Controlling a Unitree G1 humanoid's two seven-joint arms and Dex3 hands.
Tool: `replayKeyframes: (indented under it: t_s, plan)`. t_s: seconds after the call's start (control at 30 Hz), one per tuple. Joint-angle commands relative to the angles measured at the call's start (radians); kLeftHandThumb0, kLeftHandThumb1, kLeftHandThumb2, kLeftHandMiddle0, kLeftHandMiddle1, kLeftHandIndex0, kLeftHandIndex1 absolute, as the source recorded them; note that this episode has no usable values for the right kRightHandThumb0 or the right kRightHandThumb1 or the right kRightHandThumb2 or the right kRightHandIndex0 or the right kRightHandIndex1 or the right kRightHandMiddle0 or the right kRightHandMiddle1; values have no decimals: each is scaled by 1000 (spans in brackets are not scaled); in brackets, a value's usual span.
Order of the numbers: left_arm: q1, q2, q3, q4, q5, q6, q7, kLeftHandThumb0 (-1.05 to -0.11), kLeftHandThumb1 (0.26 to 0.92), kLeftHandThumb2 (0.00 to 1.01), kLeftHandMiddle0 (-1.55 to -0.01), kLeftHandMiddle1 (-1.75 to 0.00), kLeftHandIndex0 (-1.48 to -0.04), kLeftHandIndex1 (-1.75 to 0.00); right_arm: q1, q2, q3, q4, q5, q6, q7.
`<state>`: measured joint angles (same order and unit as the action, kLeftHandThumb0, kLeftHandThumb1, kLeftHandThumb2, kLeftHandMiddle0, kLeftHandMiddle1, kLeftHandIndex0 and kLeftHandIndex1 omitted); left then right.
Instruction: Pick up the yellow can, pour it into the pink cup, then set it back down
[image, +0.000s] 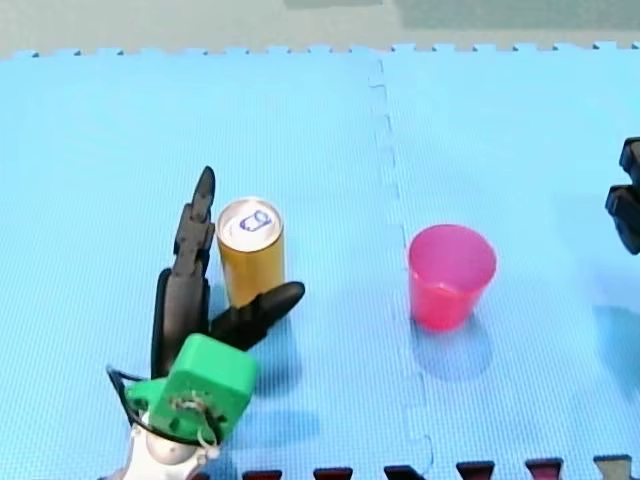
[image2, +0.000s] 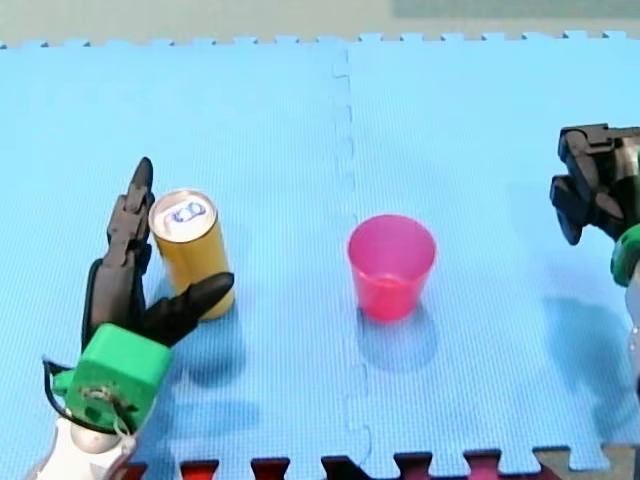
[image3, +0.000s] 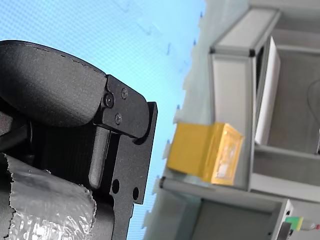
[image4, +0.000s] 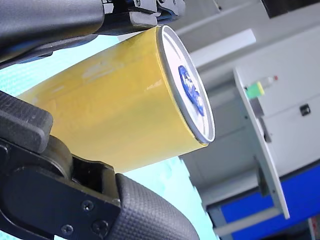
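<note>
The yellow can (image: 251, 262) stands upright on the blue mat at the left, its silver top with a blue tab facing up. My left hand (image: 250, 236) brackets it: long fingers (image: 192, 240) run up the can's left side and the thumb (image: 262, 310) lies across its front base. In the second wrist view the can (image4: 110, 115) sits between a finger above and one below, with a strip of mat visible under it. To the right of the mat's seam, the pink cup (image: 450, 275) stands upright and apart. My right hand (image2: 590, 185) hovers at the far right edge, holding nothing.
The blue foam mat (image: 320, 130) has a jigsaw seam running front to back between can and cup. Its toothed front edge (image: 400, 470) is close to me. In the first wrist view, grey shelving with a yellow box (image3: 205, 152) stands beyond the mat.
</note>
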<state>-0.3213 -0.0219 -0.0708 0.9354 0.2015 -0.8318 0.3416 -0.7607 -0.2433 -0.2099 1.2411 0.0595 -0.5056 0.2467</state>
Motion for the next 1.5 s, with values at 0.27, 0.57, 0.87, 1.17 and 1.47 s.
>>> replayKeyframes:
  t_s: [0.27,0.57,0.87,1.17,1.47]
  plan:
    - [49,3,25,-85,-10,20,-35,-1048,891,12,-56,0,-95,0,-1,-4,1,1,-5,-4,-4]
    - [81,-7,55,-142,-37,45,-43,-1048,871,2,-45,0,-88,0,0,-8,0,1,-4,-5,2]
    - [76,-7,74,-140,-42,41,-42,-1048,836,0,-36,0,-83,0,-6,-11,1,6,-7,-1,-1]
    - [61,34,100,-140,8,60,50,-1048,870,13,-57,-9,-82,0,-10,-17,4,3,-11,5,-4]
    - [69,19,96,-140,-2,70,40,-1048,870,8,-45,-2,-81,0,-13,-21,8,-2,-14,15,-5]
